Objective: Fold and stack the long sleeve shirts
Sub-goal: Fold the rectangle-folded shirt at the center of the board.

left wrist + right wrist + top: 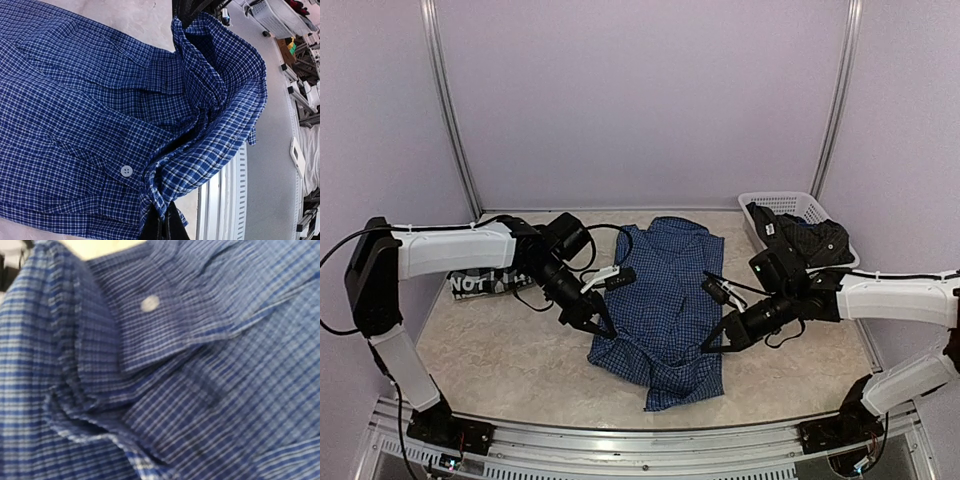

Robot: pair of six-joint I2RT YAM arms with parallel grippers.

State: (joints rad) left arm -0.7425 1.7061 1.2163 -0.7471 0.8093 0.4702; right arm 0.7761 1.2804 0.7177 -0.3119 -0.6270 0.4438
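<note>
The blue shirt (665,290) lies mid-table, its hem toward the near edge. The left gripper (598,322) pinches the hem's left side. The right gripper (718,343) seems clamped on its right side, with cloth raised between them. The shirt looks soft, light and limp, so it will likely sag; hems and shoulder seams are the best holds. By the left edge lies the black-and-white shirt (478,284). That makes two shirts, and one basket (785,203) sits at the far right corner.
</note>
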